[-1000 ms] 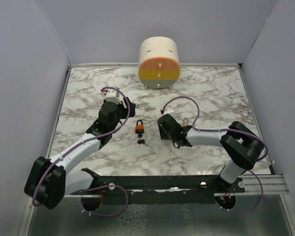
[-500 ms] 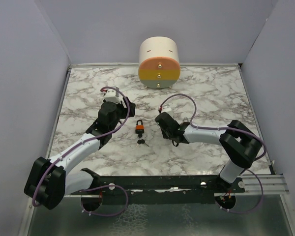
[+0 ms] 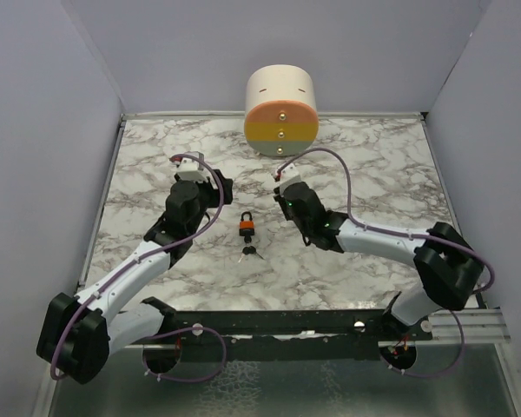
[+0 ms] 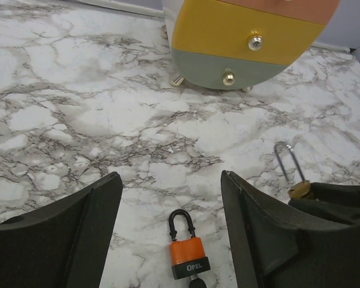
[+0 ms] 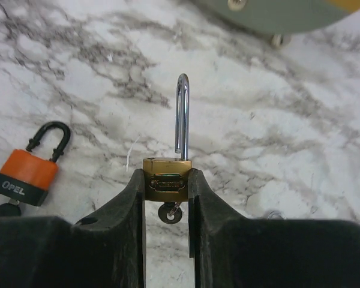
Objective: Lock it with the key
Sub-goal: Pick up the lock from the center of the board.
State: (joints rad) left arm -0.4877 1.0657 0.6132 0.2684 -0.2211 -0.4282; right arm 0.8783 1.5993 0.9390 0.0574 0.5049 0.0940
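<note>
Marble-patterned desk point(image 3: 373, 165) filled the enclosure, and a round set of drawers point(image 3: 280, 109) with orange, yellow and green fronts stood at its far edge. The left arm point(image 3: 130, 265) stretched forward from its base and bent inward. Its end effector point(image 4: 168, 189) pointed toward the drawers with the fingers spread wide, released and holding nothing. The right arm point(image 3: 391, 239) reached across toward the middle, its wrist near the drawers. Its end effector point(image 5: 167, 180) was clenched on a brass padlock point(image 5: 167, 174), gripping the body on both sides. The shackle stood upright above the fingers, clear of the desk. From the right wrist the shackle appeared unlatched, its short leg ending above the brass body. An orange padlock point(image 3: 247, 225) lay flat on the desk between the two end effectors, touching neither, its black shackle pointing at the drawers. A dark key point(image 3: 252, 251) lay at its near end. That key sat in the keyhole. A second dark key head point(image 5: 169, 213) showed just under the brass body, partly hidden between the fingers.
</note>
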